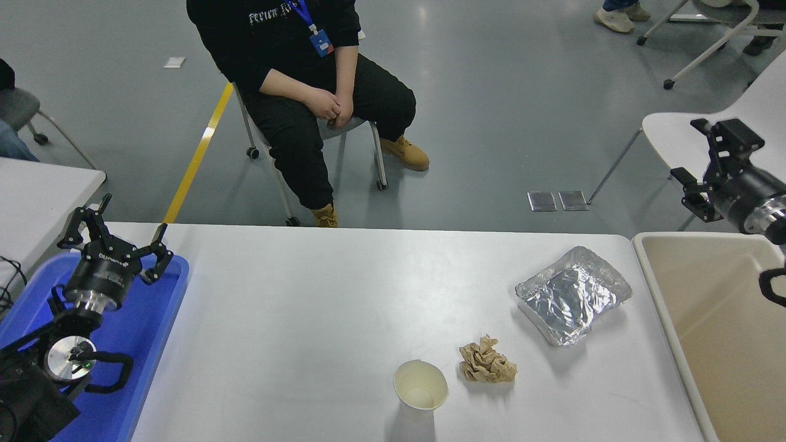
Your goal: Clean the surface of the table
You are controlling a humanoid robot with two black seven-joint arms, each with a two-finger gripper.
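Right gripper (712, 166): I am holding it fingers apart and empty, past the far right corner, above the beige bin (731, 344).
Left gripper (113, 236): I am keeping it spread wide over the blue tray (153, 344).
Table surface (295, 319): lying between tray and bin.
On it: foil tray (571, 294), crumpled brown paper (487, 363), paper cup (420, 385) near my edge.
Far side: a person (307, 92) is sitting on a chair.

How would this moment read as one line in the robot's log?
left gripper: open, parked over blue tray | right gripper: open, raised beyond table's right edge | table surface: paper cup, crumpled paper, foil tray untouched
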